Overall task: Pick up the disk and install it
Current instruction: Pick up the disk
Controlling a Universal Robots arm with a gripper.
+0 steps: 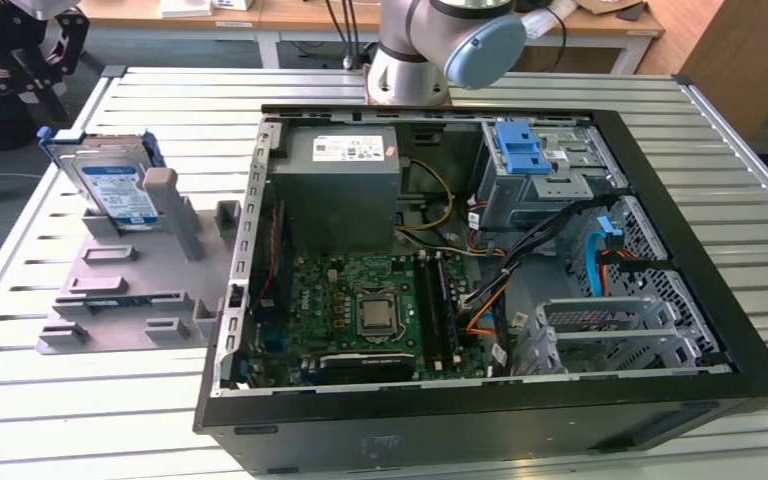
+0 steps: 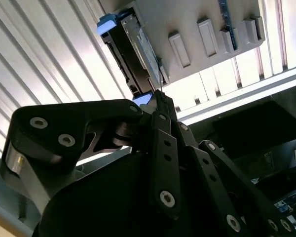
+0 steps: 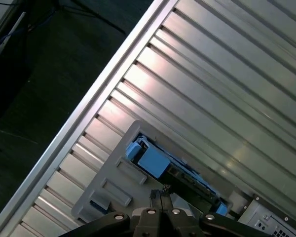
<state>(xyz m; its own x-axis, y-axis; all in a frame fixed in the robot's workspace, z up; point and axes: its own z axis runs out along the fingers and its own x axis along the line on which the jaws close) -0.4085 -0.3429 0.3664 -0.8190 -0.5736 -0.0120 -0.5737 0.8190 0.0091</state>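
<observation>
I stand beside a slatted metal table [image 1: 157, 400] and see two holders on it. The first is a grey plastic stand [image 1: 131, 290], at the exterior view's left. The disk [image 1: 115, 185] sits in one slot of the stand, on its edge and leaning a little, with the blue carrier around it. The label side faces the exterior camera.

The case lies on its side just beside the stand. Inside it I see:
- a grey power-supply box [image 1: 344, 170] with a white sticker
- a green motherboard [image 1: 371, 300] below that box
- a metal drive cage [image 1: 544, 175] with a blue latch [image 1: 520, 150] on top
- a bundle of cables [image 1: 544, 250] that runs from this cage toward the board
- a second metal cage [image 1: 611, 330] in the corner at the exterior view's right

The gripper [image 3: 160, 193] hangs over the stand, close above the blue frame of the disk. Its two thin fingertips are pressed together in both wrist views – nothing is between them. The disk is not held – it rests in its slot.
</observation>
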